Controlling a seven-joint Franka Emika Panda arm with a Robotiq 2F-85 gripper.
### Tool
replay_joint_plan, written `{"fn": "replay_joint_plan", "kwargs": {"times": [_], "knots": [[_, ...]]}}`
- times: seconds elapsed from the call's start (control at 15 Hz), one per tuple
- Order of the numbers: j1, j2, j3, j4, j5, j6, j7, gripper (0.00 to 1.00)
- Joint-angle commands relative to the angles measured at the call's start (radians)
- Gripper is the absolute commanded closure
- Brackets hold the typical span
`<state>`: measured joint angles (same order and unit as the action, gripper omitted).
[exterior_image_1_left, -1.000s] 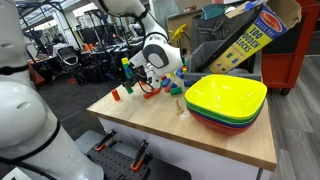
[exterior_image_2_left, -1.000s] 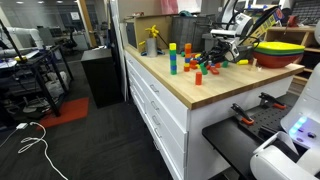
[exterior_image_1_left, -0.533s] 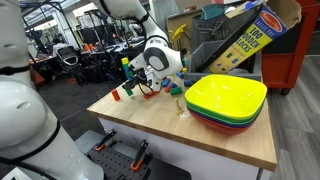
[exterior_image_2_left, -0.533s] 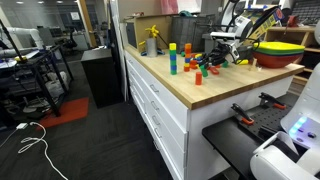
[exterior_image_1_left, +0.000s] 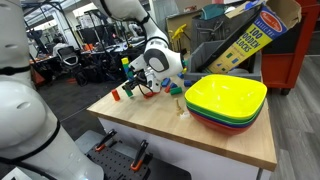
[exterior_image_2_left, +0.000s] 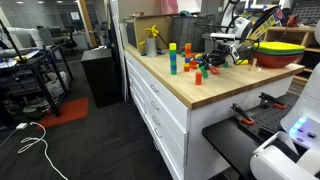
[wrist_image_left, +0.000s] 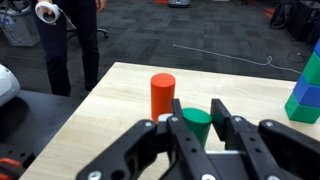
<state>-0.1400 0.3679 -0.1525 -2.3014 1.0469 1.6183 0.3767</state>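
Note:
In the wrist view my gripper (wrist_image_left: 197, 107) is shut on a green cylinder (wrist_image_left: 197, 123), which stands upright between the two black fingers. Just beyond it a red cylinder (wrist_image_left: 162, 95) stands on the wooden table (wrist_image_left: 110, 110), apart from the fingers. A blue and green block stack (wrist_image_left: 308, 90) rises at the right edge. In both exterior views the gripper (exterior_image_1_left: 135, 84) (exterior_image_2_left: 214, 62) hangs low over a cluster of coloured blocks near the table's corner, with the red cylinder (exterior_image_1_left: 115, 96) close by.
A stack of bowls, yellow on top (exterior_image_1_left: 226, 97) (exterior_image_2_left: 280, 49), sits on the same table. A tall block tower (exterior_image_2_left: 171, 58) and loose blocks (exterior_image_2_left: 198, 77) stand nearby. A small wooden piece (exterior_image_1_left: 182, 108) lies by the bowls. Table edges are close.

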Motion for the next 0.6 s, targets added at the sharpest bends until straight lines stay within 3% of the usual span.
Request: {"fn": "replay_joint_plan", "kwargs": {"times": [0.0, 0.33, 0.53], "knots": [[-0.001, 0.008, -0.010, 0.012, 0.027, -0.023, -0.005, 0.40], [0.019, -0.031, -0.020, -0.006, -0.009, 0.050, -0.011, 0.05], [0.042, -0.102, -0.025, -0.040, -0.078, 0.156, -0.041, 0.00]]}}
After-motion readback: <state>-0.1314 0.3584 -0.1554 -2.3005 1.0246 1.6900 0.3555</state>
